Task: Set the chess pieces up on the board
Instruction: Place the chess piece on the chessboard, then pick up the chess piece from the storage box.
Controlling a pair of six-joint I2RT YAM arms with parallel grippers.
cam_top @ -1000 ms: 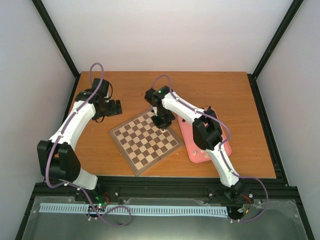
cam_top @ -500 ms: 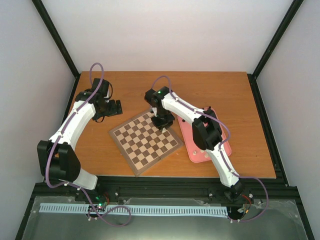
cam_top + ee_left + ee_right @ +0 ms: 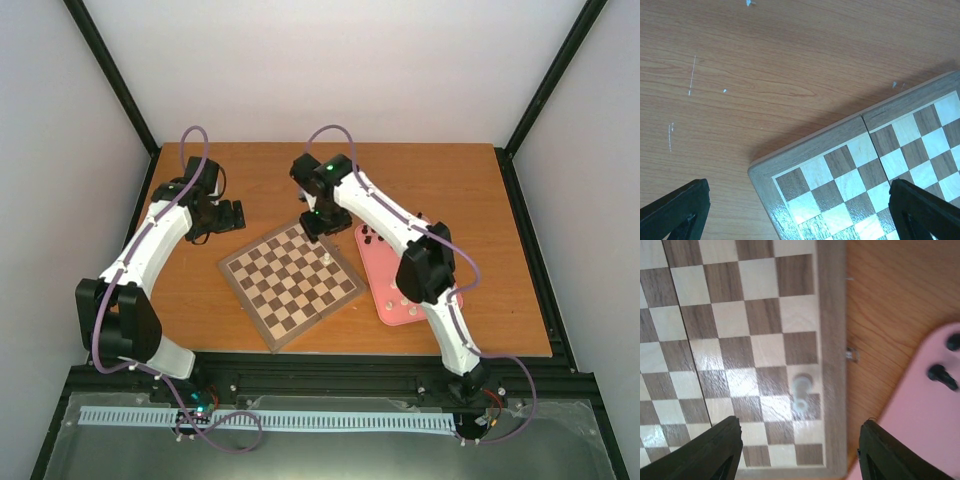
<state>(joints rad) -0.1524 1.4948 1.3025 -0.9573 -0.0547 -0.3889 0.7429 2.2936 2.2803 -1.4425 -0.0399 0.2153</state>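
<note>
The board [image 3: 291, 280] lies mid-table [image 3: 470, 190], turned corner-on to the arm bases. The tray [image 3: 378, 275] lies just beside the board's right edge, apart from it. One chess piece [image 3: 327, 257] sits on the board in the row along that edge. More pieces [image 3: 374, 238] sit in the tray's far end. The left gripper [image 3: 236, 213] is located behind-left of the board.

The flat square wooden chessboard [image 3: 290, 283] was checkered in dark brown and light tan inside a plain brown border. The small turned chess piece [image 3: 801, 394] on it was cream-white. The rectangular plastic tray [image 3: 378, 272] was pink, and the tiny figurines [image 3: 941, 375] on it were black and cream-white. The wooden table [image 3: 450, 190] showed an orange-brown grain. The two robot arms [image 3: 150, 240] were white with black joints, and their thin cables [image 3: 195, 128] were purple.
</note>
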